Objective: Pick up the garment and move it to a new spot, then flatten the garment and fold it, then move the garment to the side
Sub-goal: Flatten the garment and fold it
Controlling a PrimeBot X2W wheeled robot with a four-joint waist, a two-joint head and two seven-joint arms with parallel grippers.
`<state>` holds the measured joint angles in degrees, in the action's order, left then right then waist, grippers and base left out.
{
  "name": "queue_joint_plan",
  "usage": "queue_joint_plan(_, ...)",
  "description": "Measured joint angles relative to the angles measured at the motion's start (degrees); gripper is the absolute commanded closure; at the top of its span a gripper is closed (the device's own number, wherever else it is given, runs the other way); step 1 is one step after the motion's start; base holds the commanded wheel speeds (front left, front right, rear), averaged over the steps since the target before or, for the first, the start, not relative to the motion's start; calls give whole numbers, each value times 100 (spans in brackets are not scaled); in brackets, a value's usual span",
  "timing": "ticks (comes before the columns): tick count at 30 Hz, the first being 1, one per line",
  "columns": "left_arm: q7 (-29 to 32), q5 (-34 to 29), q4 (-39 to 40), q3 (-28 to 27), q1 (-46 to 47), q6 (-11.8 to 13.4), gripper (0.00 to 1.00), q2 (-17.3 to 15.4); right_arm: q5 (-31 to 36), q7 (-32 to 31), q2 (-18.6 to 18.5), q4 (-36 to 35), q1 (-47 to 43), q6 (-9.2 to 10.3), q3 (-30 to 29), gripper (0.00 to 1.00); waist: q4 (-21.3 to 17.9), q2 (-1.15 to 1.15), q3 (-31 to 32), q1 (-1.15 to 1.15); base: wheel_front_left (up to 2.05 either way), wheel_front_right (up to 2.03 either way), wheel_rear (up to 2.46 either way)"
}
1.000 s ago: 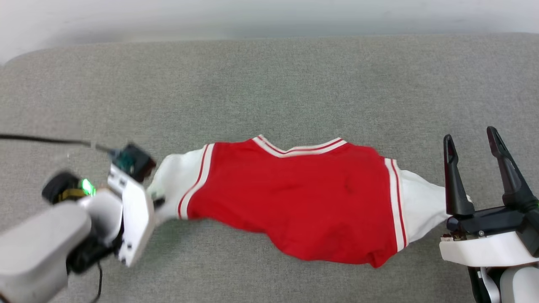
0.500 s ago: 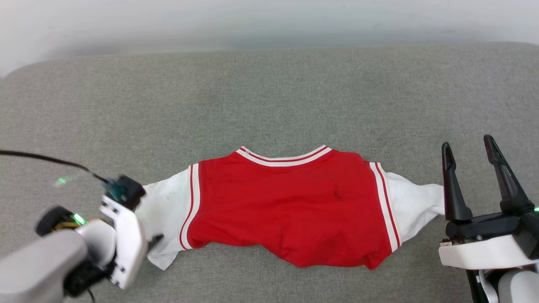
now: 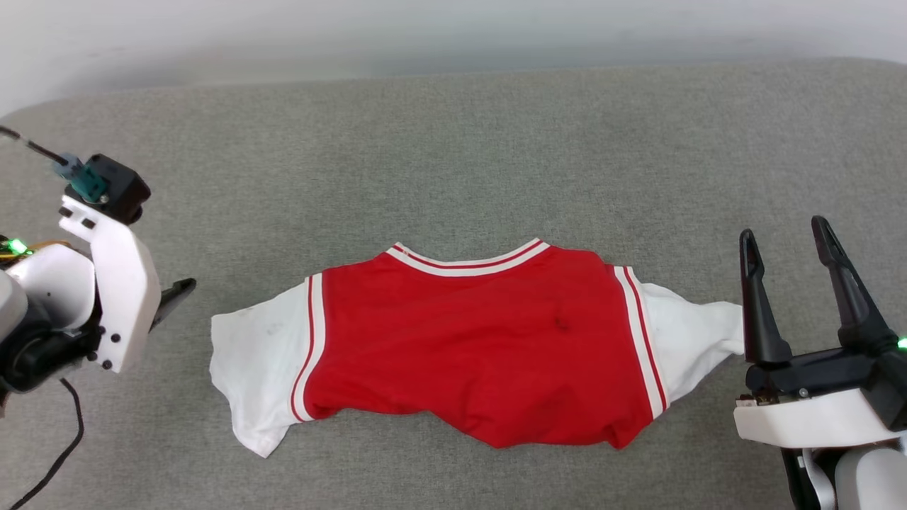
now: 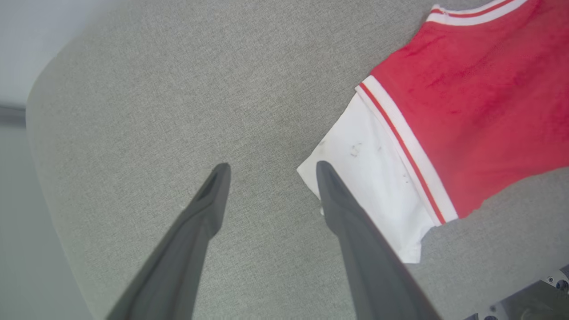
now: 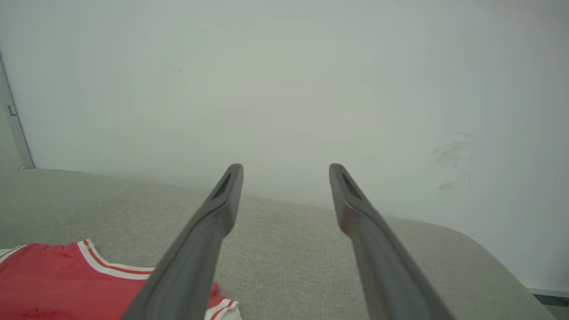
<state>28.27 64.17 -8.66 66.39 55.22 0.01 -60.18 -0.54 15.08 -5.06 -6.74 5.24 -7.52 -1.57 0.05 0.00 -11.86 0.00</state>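
Head view, garment (image 3: 468, 347) on sofa (image 3: 453, 156) perhaps, left gripper (image 4: 272, 166), right gripper (image 3: 784, 230), jaws spread

Grey woven-fabric surface with rounded corners (image 3: 453, 156); the corners show at 10 and 2 o'clock. Lying on it, one item: red jersey-style shirt with white sleeves and red-and-white striped trim (image 3: 468, 340), spread out toward 6 o'clock. Neckline at 12, sleeves at 9 and 3, plain side up, hem rumpled.

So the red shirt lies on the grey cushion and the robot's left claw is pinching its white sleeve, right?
No pinching: the left wrist view shows the left gripper open, holding nothing. The garment does lie on the grey cushion.
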Motion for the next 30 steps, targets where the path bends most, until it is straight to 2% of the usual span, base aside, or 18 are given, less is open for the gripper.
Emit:
queue_joint_plan(8, 490, 229, -425, 177, -31, -86, 0, 243, 11, 0, -8, -40, 196, 1, 55, 0, -218, 0, -296, 0, 0, 0, 0)
queue_joint_plan(15, 506, 256, -1082, 357, -363, -167, 0, 571, 24, 0, -21, -70, 358, 1, 45, 0, -431, 0, -564, 0, 0, 0, 0)
queue_joint_plan(20, 456, 374, -1513, 342, -456, -349, 0, 717, 57, 0, -40, -64, 391, 0, 57, 0, -522, 1, -657, 0, 0, 0, 0)
queue_joint_plan(21, 420, 427, -1569, 327, -475, -382, 50, 732, 57, 0, -41, -56, 392, 1, 57, 0, -533, 0, -651, 0, 0, 0, 0)
queue_joint_plan(22, 334, 430, -1616, 320, -509, -405, 92, 745, 64, 0, -47, -53, 393, 1, 44, 0, -539, 0, -636, 0, 0, 0, 0)
queue_joint_plan(23, 265, 414, -1645, 321, -537, -436, 100, 754, 64, 0, -56, -56, 407, 0, 36, 0, -541, 0, -616, -1, 0, 0, 0)
queue_joint_plan(27, -77, 383, -1688, 291, -600, -510, 100, 797, 111, 0, -179, -75, 520, 0, 11, 0, -521, 0, -491, 0, 0, 0, 0)
queue_joint_plan(30, -297, 257, -1575, 291, -620, -550, 100, 804, 144, 0, -454, -89, 677, 0, 13, 0, -479, 0, -372, 0, 0, 0, 0)
